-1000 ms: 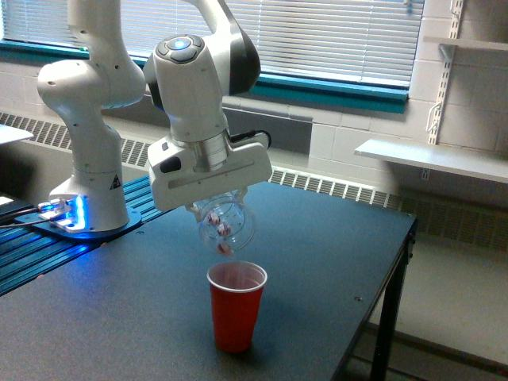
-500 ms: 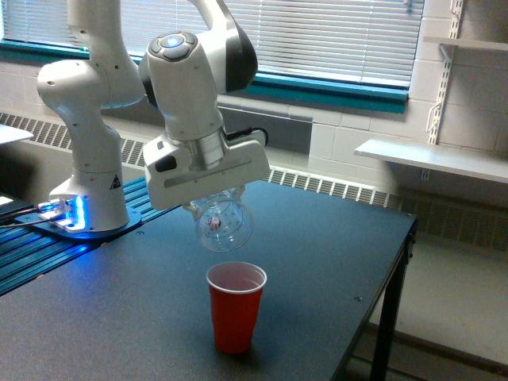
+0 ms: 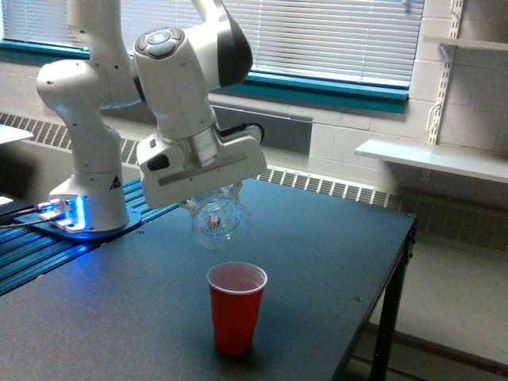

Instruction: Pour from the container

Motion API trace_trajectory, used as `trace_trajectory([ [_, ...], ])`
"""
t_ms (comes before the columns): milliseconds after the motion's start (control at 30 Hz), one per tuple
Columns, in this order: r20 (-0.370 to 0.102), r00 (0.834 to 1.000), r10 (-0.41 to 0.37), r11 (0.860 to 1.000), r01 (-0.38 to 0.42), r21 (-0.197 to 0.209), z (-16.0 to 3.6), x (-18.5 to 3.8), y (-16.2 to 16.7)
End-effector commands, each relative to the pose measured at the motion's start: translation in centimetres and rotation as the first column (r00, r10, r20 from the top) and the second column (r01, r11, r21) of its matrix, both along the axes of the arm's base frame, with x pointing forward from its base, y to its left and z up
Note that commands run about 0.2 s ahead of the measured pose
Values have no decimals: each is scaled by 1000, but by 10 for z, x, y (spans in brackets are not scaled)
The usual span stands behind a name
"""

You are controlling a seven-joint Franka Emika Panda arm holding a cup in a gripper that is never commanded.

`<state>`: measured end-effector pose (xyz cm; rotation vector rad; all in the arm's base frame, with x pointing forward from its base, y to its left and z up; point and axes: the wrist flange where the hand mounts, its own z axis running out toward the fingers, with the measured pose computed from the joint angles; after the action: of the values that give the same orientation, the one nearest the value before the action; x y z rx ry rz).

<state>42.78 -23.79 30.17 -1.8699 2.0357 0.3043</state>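
We judge the clear rounded plastic container point(image 3: 221, 223), clamped near its top in the jaws and tilted above the red plastic cup point(image 3: 236, 305), light, thin-walled, slippery, easily crushed.

My single exterior view: a camera fixed off the arm, slightly above the dark rectangular bench point(image 3: 317, 238), close by, facing the blinded window wall point(image 3: 333, 32) behind.
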Motion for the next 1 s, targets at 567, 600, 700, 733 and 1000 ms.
trace_trajectory([
  [567, -7, 999, -44, 999, 44, 16, 14, 1, -35],
  [600, -8, 999, -47, 999, 47, 18, 14, 1, -36],
  [700, -10, 998, -60, 998, 60, 26, 15, 4, -39],
  [733, -11, 998, -63, 998, 63, 28, 15, 5, -40],
  [1000, -25, 998, -55, 997, 56, 53, 13, 21, -37],
])
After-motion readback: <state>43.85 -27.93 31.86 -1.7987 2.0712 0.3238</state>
